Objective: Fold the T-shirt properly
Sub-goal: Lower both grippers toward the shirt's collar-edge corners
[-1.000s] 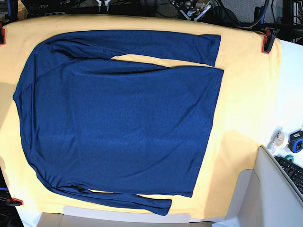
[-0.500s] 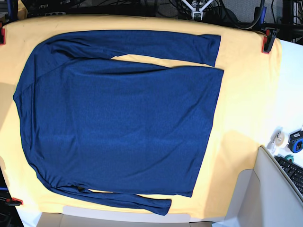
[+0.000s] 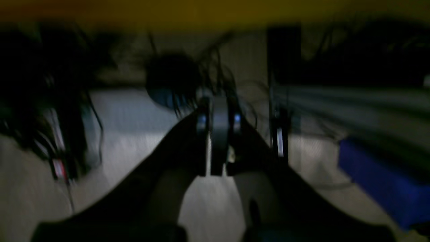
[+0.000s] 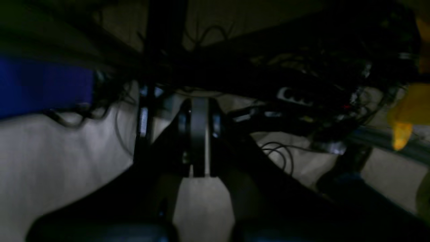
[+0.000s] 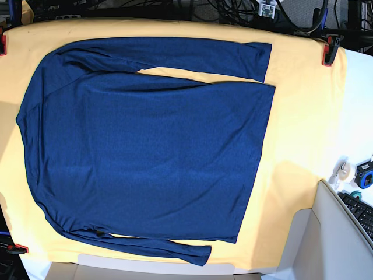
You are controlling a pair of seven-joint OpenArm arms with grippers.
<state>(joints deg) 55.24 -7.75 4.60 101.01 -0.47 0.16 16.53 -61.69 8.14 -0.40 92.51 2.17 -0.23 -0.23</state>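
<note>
base view: bright, even overhead light, edges bowed. both wrist views: dim, underexposed, heavily motion-blurred.

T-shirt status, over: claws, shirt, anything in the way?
Left claw shut, empty; right claw shut, empty; both off the table. T-shirt flat, unfolded, sleeves out, on yellow cloth. Nothing on the shirt.

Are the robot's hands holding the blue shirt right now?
No. Both the left gripper and right gripper have their jaws shut on nothing, away from the table. The T-shirt lies flat, untouched.
</note>
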